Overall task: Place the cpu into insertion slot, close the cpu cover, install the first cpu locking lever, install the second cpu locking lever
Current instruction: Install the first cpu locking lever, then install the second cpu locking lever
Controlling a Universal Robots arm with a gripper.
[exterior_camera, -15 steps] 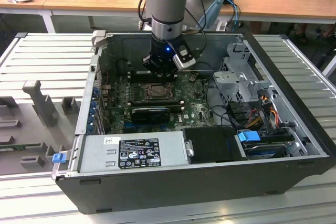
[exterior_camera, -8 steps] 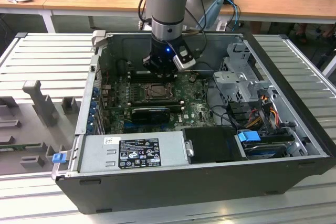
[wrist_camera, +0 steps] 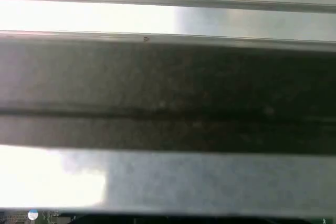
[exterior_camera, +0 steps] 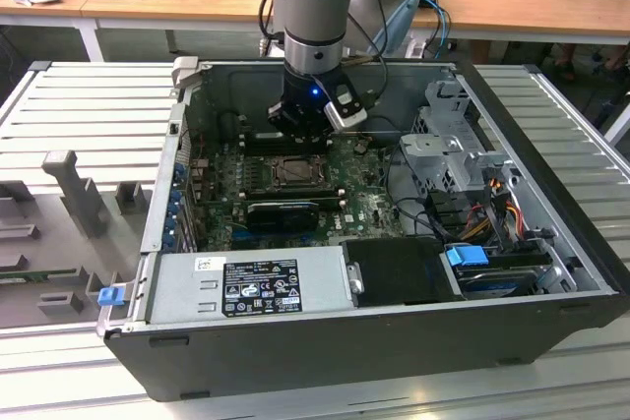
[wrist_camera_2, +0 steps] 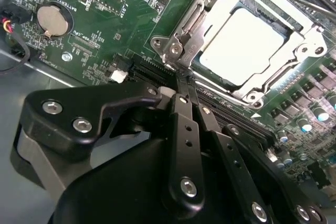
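Beyond closed jaws, cpu [wrist_camera_2: 242, 45] under cpu cover [wrist_camera_2: 286, 19]

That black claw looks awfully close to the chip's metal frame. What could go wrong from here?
The gripper has its fingers together, tips at the corner of the cpu cover, beside the cpu. A small slip might scrape the green board or knock the tiny parts there. Pushing off-centre could bend the thin cover.

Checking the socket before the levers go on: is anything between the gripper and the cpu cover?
Nothing visible. In the second wrist view the black gripper sits by a corner of the thin silver metal cpu cover, which lies flat over the pale square cpu.
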